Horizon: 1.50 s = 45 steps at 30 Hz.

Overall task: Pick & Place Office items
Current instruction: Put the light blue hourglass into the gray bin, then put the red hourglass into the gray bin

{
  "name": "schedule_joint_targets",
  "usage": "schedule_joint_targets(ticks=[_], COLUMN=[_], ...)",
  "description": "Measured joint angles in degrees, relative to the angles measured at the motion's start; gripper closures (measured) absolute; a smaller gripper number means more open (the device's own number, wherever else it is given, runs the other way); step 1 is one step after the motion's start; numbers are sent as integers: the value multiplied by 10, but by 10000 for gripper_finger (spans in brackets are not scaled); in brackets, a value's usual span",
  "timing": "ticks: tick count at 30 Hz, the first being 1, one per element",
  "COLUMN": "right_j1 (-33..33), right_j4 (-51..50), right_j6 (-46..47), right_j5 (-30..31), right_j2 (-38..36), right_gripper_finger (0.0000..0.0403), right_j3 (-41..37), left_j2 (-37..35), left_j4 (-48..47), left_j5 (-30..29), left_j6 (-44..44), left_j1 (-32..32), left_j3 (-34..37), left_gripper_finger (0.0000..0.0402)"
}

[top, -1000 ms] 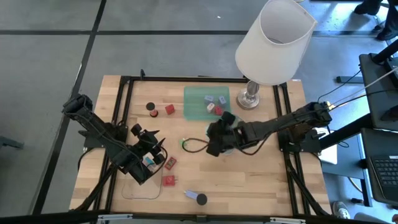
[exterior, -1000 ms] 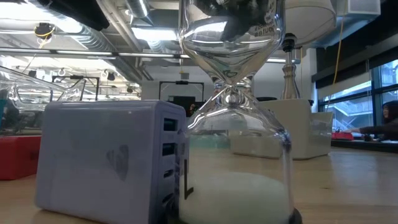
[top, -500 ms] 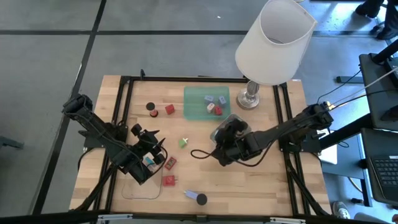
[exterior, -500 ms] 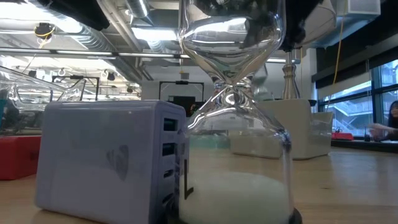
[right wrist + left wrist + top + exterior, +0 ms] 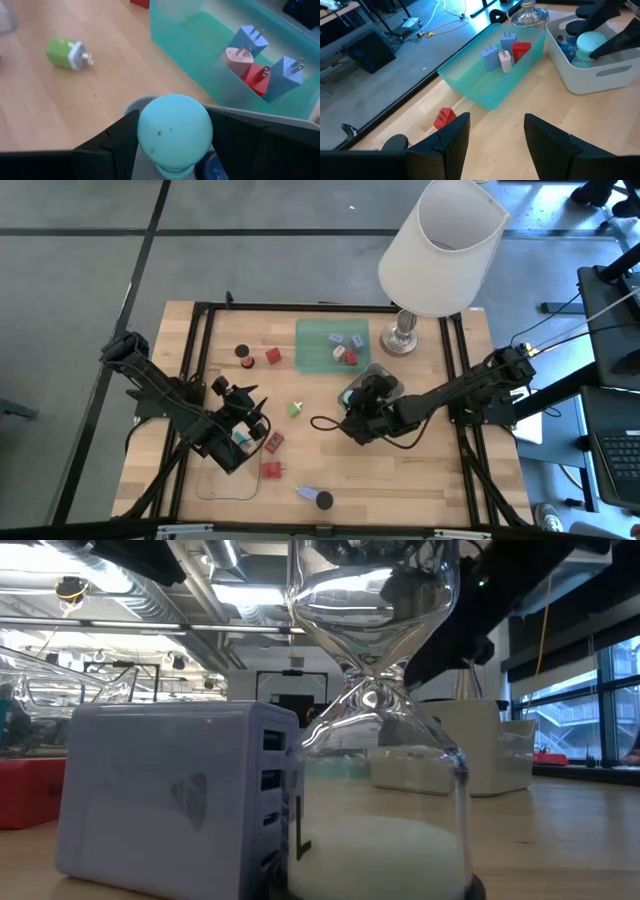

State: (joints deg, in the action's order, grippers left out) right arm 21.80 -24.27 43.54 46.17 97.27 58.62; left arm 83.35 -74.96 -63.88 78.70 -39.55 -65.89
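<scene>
High view: the right gripper [image 5: 362, 402] is held over the grey tray [image 5: 385, 377], beside the green tray [image 5: 312, 345] and the lamp [image 5: 440, 242]. The left gripper [image 5: 245, 425] waits over the clear tray [image 5: 205, 486].

Low view: an hourglass [image 5: 375, 720] and a pale charger [image 5: 180, 800] block the table.

Left wrist view: its fingers are parted, nothing between them.

Right wrist view: a teal bulb [image 5: 175, 134] is clasped between the fingers.

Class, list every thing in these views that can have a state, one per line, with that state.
left gripper: jaws open, empty.
right gripper: jaws shut on the teal cap, at the white bin.
green tray: holds four plugs.
green plug: lying on its side on the table.
hourglass: upright, sand in the lower bulb.
lamp: upright.
</scene>
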Motion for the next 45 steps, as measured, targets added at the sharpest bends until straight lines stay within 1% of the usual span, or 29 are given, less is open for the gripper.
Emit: schedule_joint_targets(ticks=[6, 13, 18, 22, 26, 29, 32, 34, 35, 37, 41, 43, 45], right_j1=[-11, -11, -11, -11, -11, -11, -11, -11, -11, -10, -5, -2, 0], right_j4=[49, 50, 51, 50, 46, 24, -22, -54, -66, -83, -90, -91, -93], right_j6=[24, 40, 65, 64, 25, -19, -42, -53, -58, -72, -98, -102, -101], right_j5=[6, 3, -5, -5, -5, -7, -16, -36, -45, -59, -73, -80, -83], right_j2=[0, 0, 0, 0, 0, -14, -38, -57, -66, -82, -110, -120, -125], right_gripper_finger=[191, 185, 144, 109, 83, 69, 62, 61, 61, 61, 60, 60, 60], right_j3=[-26, -29, -29, -28, -10, 15, 49, 70, 79, 92, 105, 105, 105], left_j2=[0, 0, 0, 0, 0, 0, 0, 0, -3, -16, -35, -45, -58], left_j4=[0, 0, 0, 0, 0, 0, 0, -1, -6, -16, -65, -92, -110], left_j5=[0, 0, -1, -2, -12, -33, -57, -57, -46, 4, 87, 123, 148], left_j6=[-15, -15, -15, -15, -15, -15, -17, -25, -25, -14, -30, -48, -87], left_j1=[3, 3, 3, 3, 3, 4, 7, 17, 27, 57, 142, 193, 243], left_j3=[0, 0, 0, 0, 0, 0, 0, -1, -3, -7, -7, -6, 2], left_gripper_finger=[217, 217, 217, 217, 217, 217, 217, 217, 217, 217, 217, 217, 217])
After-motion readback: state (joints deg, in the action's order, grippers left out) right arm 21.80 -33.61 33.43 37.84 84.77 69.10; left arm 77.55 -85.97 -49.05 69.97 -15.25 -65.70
